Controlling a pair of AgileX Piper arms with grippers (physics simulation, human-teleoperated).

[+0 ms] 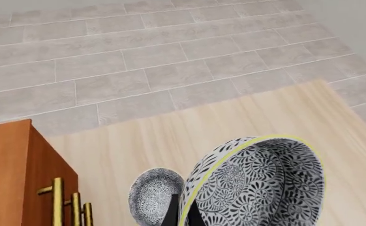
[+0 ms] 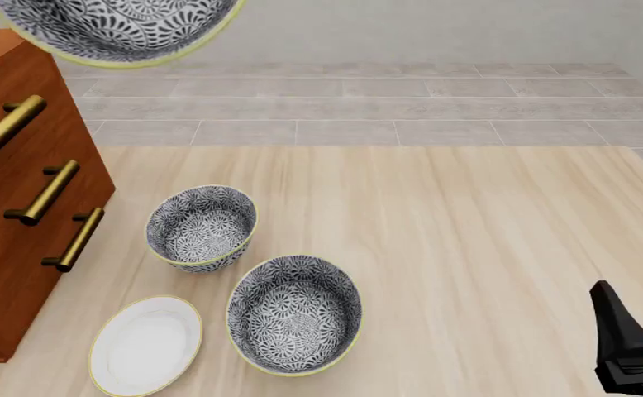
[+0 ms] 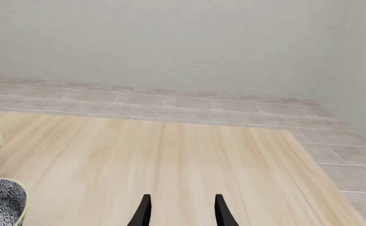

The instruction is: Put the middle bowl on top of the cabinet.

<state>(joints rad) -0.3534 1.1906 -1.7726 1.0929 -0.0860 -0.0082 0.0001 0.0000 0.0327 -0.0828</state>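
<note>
The table [image 2: 465, 248], pale wood, fills most of the front view, with grey floor tiles beyond it at twelve o'clock. The cabinet [image 2: 18, 198], reddish brown with three brass bar handles, stands at the nine o'clock edge. The middle bowl [image 2: 117, 29] is up in the air at eleven o'clock, above the cabinet's top corner and partly cut off by the frame; in the left wrist view it [image 1: 255, 183] is tilted on edge, its rim clamped between the dark fingers of the left gripper [image 1: 183, 214]. Two matching bowls rest on the table: the near bowl [image 2: 294, 314] at six o'clock and the far bowl [image 2: 202, 227] just beyond it toward ten. A white plate [image 2: 145, 345] lies at seven o'clock. The right gripper [image 3: 181, 209], at four o'clock, holds nothing, its fingers widely parted.
</note>
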